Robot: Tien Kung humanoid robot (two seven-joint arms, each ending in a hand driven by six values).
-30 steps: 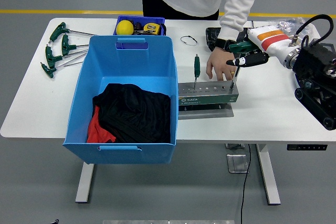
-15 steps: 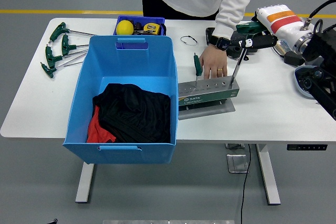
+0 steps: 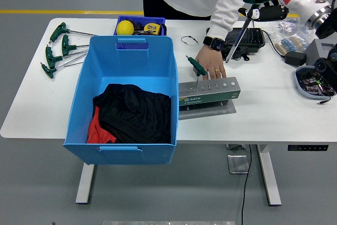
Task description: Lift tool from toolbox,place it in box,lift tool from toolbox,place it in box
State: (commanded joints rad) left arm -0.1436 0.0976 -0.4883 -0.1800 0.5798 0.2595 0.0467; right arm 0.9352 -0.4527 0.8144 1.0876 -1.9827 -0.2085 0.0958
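Note:
A grey tool rack stands on the white table right of the big blue box, which holds black and red cloth. My right hand is shut on a green T-handle tool and holds it high above the table's back right. The tool's shaft slants down to the left, clear of the rack. A second green-handled tool stands tilted in the rack. A person's hand rests on the rack's back edge. My left arm is out of view.
Several green T-handle tools lie at the far left. A small blue bin with a yellow ball stands behind the box. A black case, a plastic bag and a parts tray are on the right.
My right hand has lifted the T-handle tool up and out of the rack, rising toward the back right. The person's hand stays on the rack; the other tool has tilted.

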